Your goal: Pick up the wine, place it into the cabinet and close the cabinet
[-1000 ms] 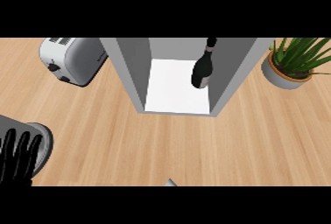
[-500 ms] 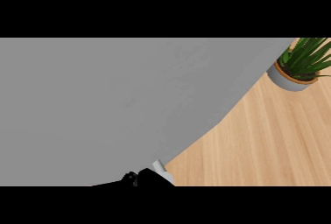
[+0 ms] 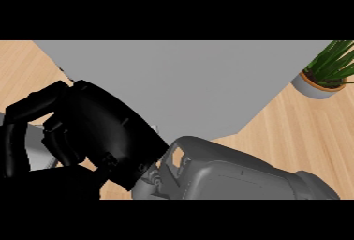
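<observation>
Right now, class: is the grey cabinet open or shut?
Cannot tell. A flat grey panel fills the top of the view, hiding any opening; the black right hand shows in front of it.

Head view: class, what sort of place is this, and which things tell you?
Probably a kitchen counter: a wooden countertop, a large grey cabinet panel filling the middle, and a potted plant at the right.

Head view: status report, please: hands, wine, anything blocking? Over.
Right hand up close to camera. Wine out of sight. View blocked by grey cabinet panel.
</observation>
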Controlling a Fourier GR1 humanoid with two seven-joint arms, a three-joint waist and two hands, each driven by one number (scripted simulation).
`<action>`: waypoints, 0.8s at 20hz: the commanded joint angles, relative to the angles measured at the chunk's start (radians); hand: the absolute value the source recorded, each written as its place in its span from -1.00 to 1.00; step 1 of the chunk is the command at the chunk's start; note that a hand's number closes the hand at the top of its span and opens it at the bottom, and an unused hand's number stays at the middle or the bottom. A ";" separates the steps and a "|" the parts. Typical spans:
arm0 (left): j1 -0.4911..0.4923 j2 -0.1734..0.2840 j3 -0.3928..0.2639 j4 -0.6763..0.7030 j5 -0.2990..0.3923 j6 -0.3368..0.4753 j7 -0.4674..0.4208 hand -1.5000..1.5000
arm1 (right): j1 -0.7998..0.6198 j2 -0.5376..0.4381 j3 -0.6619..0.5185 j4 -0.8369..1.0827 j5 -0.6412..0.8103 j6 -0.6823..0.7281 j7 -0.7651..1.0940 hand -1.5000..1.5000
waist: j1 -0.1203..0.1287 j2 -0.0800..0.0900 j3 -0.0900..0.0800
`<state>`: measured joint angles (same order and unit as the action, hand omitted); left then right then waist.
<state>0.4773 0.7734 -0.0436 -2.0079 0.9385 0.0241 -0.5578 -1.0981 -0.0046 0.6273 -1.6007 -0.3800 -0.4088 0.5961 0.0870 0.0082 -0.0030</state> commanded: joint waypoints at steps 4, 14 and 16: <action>-0.050 0.026 0.066 0.016 0.042 -0.018 0.035 -1.00 | -0.144 0.004 -0.092 0.240 -0.351 0.218 -0.029 1.00 | 0.008 0.018 0.000; -0.040 0.046 0.155 0.084 0.094 -0.079 0.083 -1.00 | -0.232 0.005 -0.173 0.649 -0.407 0.427 -0.226 1.00 | -0.035 0.006 0.001; 0.016 0.035 0.176 0.040 0.089 -0.093 0.068 -1.00 | -0.235 -0.014 -0.207 0.734 -0.361 0.445 -0.292 1.00 | -0.021 0.004 0.002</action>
<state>0.4619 0.8111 0.1002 -1.9641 1.0190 -0.0457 -0.4929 -1.3142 0.0003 0.4757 -1.0181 -0.7961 0.0074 0.4183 0.0722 0.0098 -0.0047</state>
